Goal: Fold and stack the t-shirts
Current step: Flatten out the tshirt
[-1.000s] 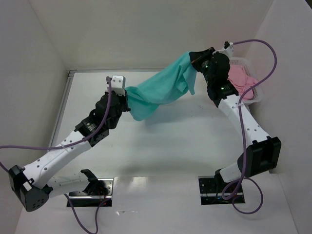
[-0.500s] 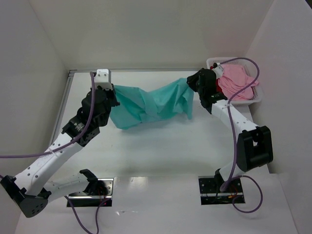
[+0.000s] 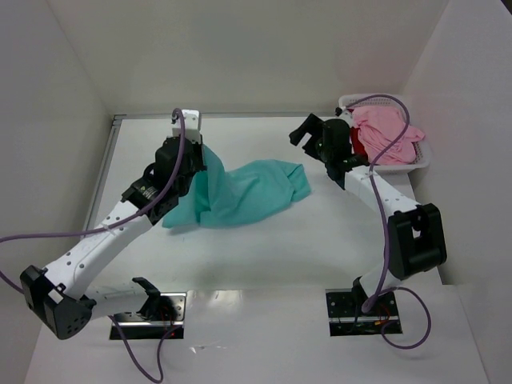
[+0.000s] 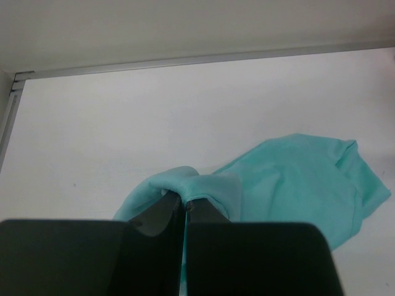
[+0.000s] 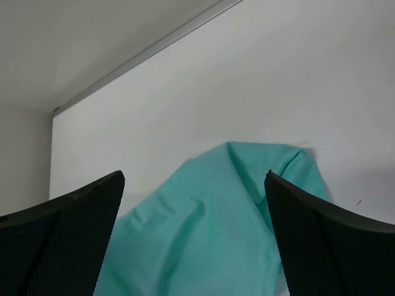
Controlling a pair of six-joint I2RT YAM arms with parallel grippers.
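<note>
Soft teal shirt (image 3: 240, 192) sags in folds onto the white surface (image 3: 280, 240), one bunch clenched in the left tool (image 4: 184, 208); right tool (image 3: 302, 130) released beside a plastic basket (image 3: 416, 164) heaped with a pink shirt (image 3: 384, 132)

No text, label, brand, number or sign could be read in any of the views.
</note>
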